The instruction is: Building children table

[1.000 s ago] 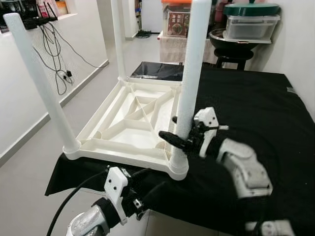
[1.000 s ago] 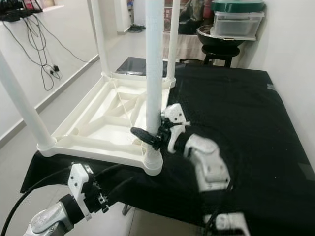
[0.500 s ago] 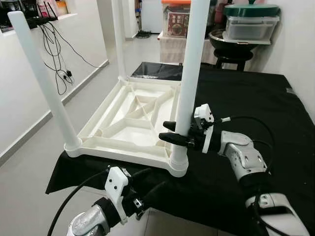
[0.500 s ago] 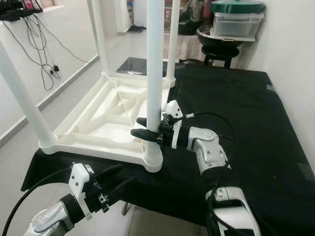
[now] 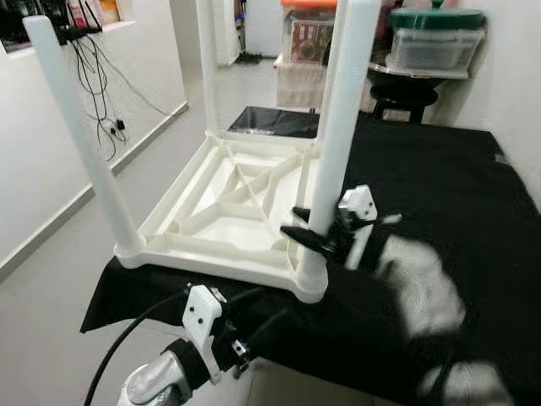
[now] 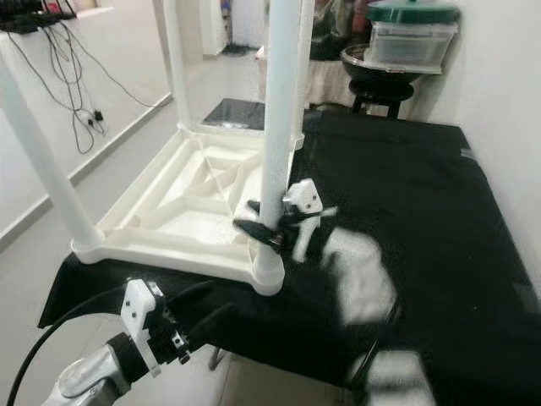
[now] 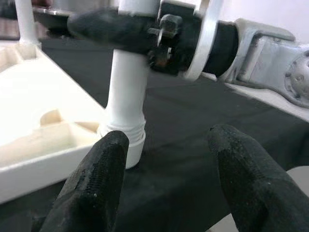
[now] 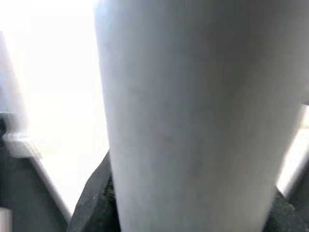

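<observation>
A white plastic children's table [image 5: 228,211] lies upside down on a black-covered work surface [image 5: 439,186], its four white legs pointing up. My right gripper [image 5: 306,230] is shut on the near right leg [image 5: 338,127], low down just above its socket; the arm behind it is blurred. That leg [image 8: 193,116] stands between the black fingers in the right wrist view. My left gripper [image 5: 262,311] hangs open below the front edge, apart from the table. The leg's socket [image 7: 126,130] is a short distance beyond its left finger's tip.
A stool [image 5: 397,93] with a bowl and a lidded plastic container [image 5: 435,46] stands at the back right. Cables [image 5: 93,76] hang on the left wall above bare floor. A dark panel [image 5: 275,121] lies behind the table. The cloth to the right is open.
My right arm has swung about the near right leg and now blurs, with the gripper still on it. That leg leans slightly more. The left gripper has barely moved.
</observation>
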{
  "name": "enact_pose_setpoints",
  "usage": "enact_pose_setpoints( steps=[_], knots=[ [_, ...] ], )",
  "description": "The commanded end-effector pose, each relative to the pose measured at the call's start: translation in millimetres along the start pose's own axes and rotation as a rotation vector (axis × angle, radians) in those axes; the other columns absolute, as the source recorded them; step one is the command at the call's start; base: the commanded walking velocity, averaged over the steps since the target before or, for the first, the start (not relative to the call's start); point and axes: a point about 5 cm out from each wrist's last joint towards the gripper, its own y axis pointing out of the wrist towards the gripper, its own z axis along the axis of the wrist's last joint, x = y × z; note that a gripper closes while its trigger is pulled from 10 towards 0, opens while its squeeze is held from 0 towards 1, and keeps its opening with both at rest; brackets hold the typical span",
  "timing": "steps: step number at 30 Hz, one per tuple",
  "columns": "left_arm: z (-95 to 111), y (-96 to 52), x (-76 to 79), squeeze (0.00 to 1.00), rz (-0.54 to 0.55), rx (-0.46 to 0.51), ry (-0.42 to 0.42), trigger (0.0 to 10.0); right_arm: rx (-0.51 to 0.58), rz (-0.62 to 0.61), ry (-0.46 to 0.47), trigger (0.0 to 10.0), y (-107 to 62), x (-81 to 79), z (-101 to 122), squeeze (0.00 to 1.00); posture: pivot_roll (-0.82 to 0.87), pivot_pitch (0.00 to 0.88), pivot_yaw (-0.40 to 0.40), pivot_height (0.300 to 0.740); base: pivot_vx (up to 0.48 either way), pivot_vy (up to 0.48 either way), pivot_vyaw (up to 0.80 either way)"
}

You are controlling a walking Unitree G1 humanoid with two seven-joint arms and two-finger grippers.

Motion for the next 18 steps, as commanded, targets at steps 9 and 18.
enact_pose_setpoints(
  steps=[9, 18],
  knots=[
    [0.4, 0.9, -6.6, 0.00, -0.003, -0.009, -0.017, 10.0, -0.147, -0.003, -0.124, 0.0, 1.2, -3.6, -25.0, 0.00, -0.03, 0.002, -0.001, 0.740, 0.000, 0.000, 0.00],
    [1.0, 3.3, -10.2, 0.00, 0.036, 0.006, -0.021, 10.0, -0.040, 0.251, 0.018, 10.0, 6.9, -5.7, 0.0, 1.00, -0.01, 0.000, -0.005, 0.740, 0.000, 0.000, 0.00]
  ],
)
